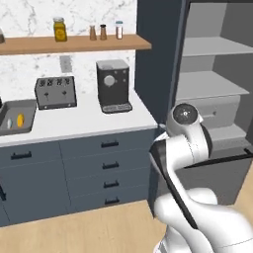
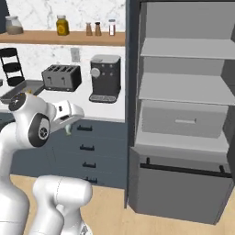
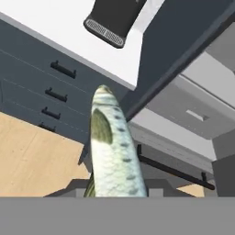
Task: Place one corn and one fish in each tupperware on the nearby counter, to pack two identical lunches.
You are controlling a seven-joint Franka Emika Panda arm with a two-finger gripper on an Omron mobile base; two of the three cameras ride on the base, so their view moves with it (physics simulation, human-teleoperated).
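Observation:
In the hand view a pale silver-grey fish [image 3: 112, 147] with a greenish back stands up from between the fingers of my gripper [image 3: 117, 189], which is shut on it. From the right base view the gripper [image 2: 69, 123] hangs in front of the drawers, just below the counter's [image 2: 98, 108] edge, with the fish's tip [image 2: 68, 131] poking out under it. One grey tupperware [image 1: 22, 105] sits at the far left of the counter [image 1: 84, 122]. It holds a yellow corn [image 1: 20, 120] and a second small fish [image 1: 9, 123].
A toaster [image 1: 55, 92] and a black coffee machine [image 1: 113, 85] stand at the back of the counter. To the right is a tall dark cabinet [image 2: 183, 92] with open shelves and a closed bottom drawer [image 2: 183, 183]. A wooden shelf [image 1: 74, 43] carries jars.

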